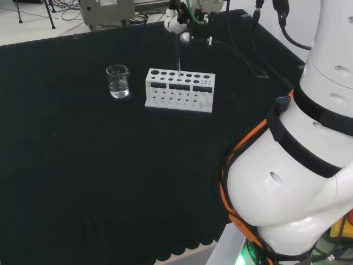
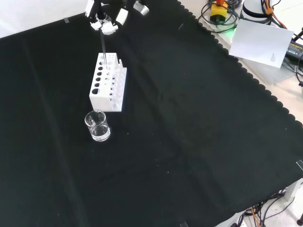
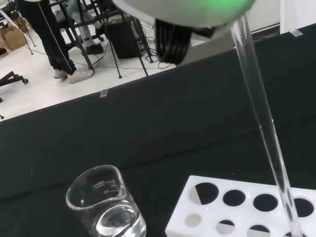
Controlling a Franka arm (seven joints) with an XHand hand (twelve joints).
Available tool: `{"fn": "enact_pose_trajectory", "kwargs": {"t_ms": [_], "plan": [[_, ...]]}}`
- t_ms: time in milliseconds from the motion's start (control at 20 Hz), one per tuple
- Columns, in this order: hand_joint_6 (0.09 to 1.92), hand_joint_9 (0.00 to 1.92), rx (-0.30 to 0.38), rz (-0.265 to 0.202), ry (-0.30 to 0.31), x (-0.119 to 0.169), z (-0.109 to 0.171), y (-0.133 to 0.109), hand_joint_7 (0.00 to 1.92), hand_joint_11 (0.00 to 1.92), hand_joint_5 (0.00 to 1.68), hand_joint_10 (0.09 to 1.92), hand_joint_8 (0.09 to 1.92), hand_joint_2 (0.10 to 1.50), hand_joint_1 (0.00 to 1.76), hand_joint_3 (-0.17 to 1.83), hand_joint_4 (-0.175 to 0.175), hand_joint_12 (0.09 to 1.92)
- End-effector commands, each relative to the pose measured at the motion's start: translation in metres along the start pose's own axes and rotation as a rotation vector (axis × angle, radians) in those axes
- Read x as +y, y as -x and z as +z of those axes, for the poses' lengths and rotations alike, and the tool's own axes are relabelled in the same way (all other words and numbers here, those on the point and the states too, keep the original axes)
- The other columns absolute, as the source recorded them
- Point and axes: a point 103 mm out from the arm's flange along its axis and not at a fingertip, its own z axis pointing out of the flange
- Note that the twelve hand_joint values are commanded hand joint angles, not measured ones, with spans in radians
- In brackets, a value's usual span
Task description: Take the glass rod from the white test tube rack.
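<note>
A white test tube rack (image 1: pixel 179 91) with rows of round holes stands on the black cloth. A thin clear glass rod (image 1: pixel 178 55) rises nearly upright from its top. The hand (image 1: pixel 185 23) hangs above the rack, its fingers curled on the rod's upper end. In the front view the hand (image 2: pixel 107 21) pinches the rod (image 2: pixel 102 43) over the rack's (image 2: pixel 109 82) far end. In the wrist view the rod (image 3: pixel 261 108) slants down to the rack's (image 3: pixel 247 207) holes under a blurred part of the hand (image 3: pixel 148 7). Whether the rod's tip sits inside a hole I cannot tell.
A small glass beaker (image 1: pixel 118 81) with some clear liquid stands left of the rack in the head view, and nearer the camera than the rack as the beaker (image 2: pixel 98 126) shows in the front view. The beaker (image 3: pixel 106 205) looms close in the wrist view. The cloth's scalloped edge (image 2: pixel 246 71) runs at the front view's right.
</note>
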Motion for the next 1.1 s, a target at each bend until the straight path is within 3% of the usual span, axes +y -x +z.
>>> {"fn": "enact_pose_trajectory", "kwargs": {"t_ms": [50, 550, 1100], "plan": [[0.88, 1.63, 0.02, -0.007, -0.004, -0.017, -0.023, -0.02, 1.12, 1.65, 1.04, 0.86, 1.32, 0.66, 1.3, 0.85, -0.175, 0.75], [0.88, 1.64, 0.004, -0.034, 0.027, -0.024, -0.042, -0.033, 1.12, 1.66, 1.05, 0.84, 1.32, 0.65, 1.3, 0.87, -0.175, 0.74], [0.88, 1.65, -0.009, -0.045, 0.027, -0.028, -0.04, -0.036, 1.13, 1.67, 1.05, 0.84, 1.31, 0.65, 1.3, 0.87, -0.175, 0.73]]}}
